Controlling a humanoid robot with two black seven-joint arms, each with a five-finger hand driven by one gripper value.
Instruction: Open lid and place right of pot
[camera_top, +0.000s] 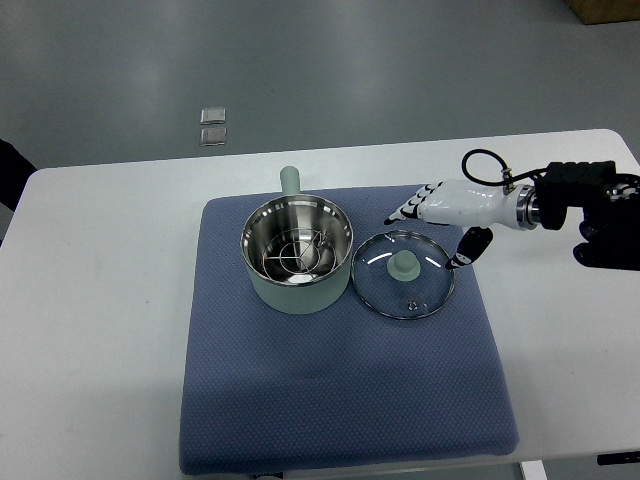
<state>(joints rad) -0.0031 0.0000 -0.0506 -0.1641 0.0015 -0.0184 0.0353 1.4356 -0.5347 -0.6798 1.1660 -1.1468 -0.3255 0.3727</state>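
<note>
Nearest you, the blue mat (340, 400) stops just short of the bottom edge. Your right hand (440, 215) hovers released, fingers spread, above the lid (404, 273). The lid lies flat at the pot's (297, 255) three o'clock, just beside it. Bench (90, 330) underneath.

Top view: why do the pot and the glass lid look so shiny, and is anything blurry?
Top view: overhead light glints off the pot's steel inside and the lid's glass and metal rim; shadows on the blue mat are soft and short; the picture is sharp throughout, including the right hand above the lid's far edge.
</note>
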